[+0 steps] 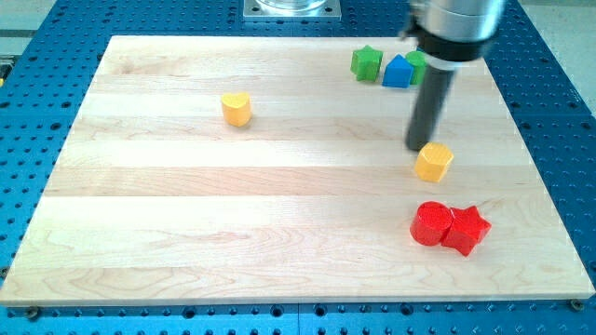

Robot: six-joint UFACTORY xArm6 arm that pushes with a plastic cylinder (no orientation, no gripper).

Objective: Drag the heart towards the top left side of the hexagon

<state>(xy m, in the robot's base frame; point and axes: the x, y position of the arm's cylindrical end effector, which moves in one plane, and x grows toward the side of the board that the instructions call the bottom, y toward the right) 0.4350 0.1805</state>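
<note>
A pale wooden surface [233, 205] lies under bright, even light, framed all round by a blue perforated base [559, 112], metal plate [291, 9] up top.

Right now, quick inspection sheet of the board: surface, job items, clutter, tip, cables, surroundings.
Surface: pale wooden board, flat, no marks seen.
Job's things: yellow heart alone at the view's upper left; yellow hexagon at the view's right, far from the heart.
Clutter: green star, blue block and a green block partly hidden behind the rod, clustered at the view's top right; red cylinder touching red star at lower right.
Tip: my tip sits just above-left of the hexagon, about touching it.
Cables: nothing seen.
Surroundings: blue perforated table; metal mount at the top edge.
</note>
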